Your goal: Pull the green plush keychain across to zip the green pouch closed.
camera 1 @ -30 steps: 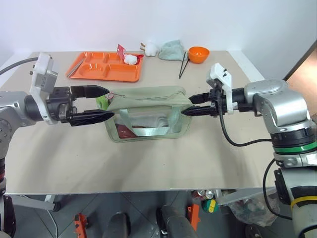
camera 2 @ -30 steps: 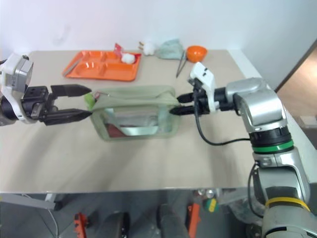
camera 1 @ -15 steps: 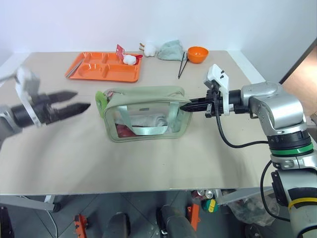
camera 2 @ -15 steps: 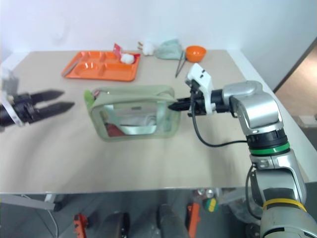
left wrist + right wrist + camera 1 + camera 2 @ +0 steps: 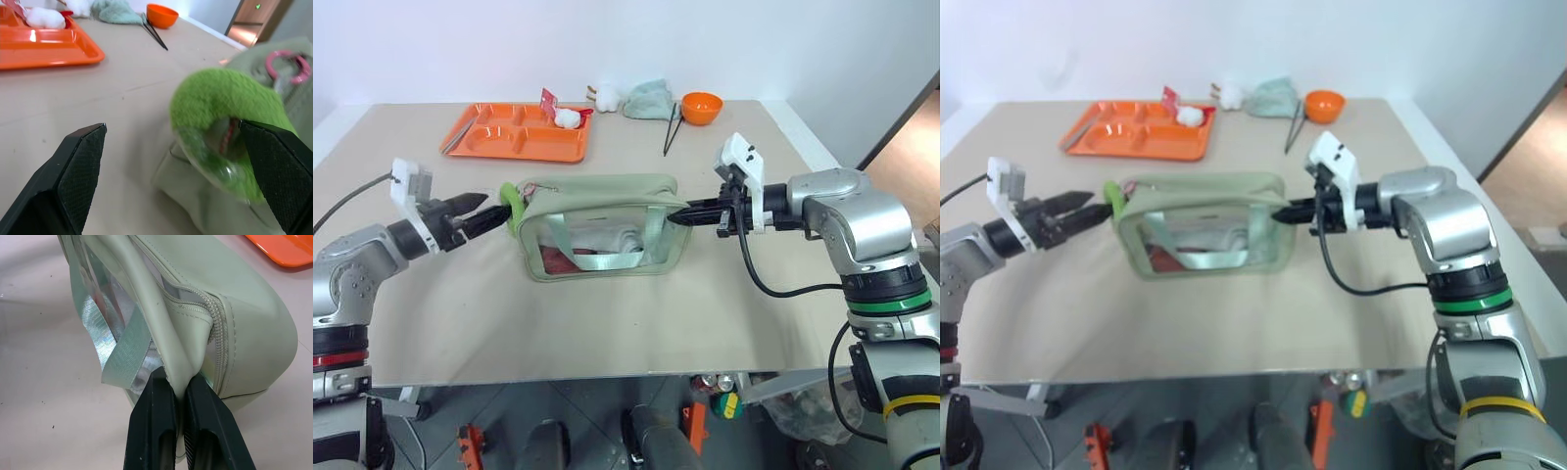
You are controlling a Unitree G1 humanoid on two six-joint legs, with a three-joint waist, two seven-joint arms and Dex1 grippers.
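From above I see my right gripper (image 5: pixel 677 216) pinching the boxy sage-green fabric pouch's (image 5: pixel 597 196) end; the left wrist view shows my left gripper (image 5: pixel 171 161) wide around the fuzzy lime-green plush keychain (image 5: pixel 215 103).

One green pouch (image 5: pixel 602 225), one green plush keychain (image 5: pixel 514 204), one orange tray (image 5: pixel 521 132), one orange bowl (image 5: pixel 702 106), one pale teal cloth (image 5: pixel 649 98), one pair of black chopsticks (image 5: pixel 672 130), two claws: left (image 5: pixel 487 215), right (image 5: pixel 679 216)
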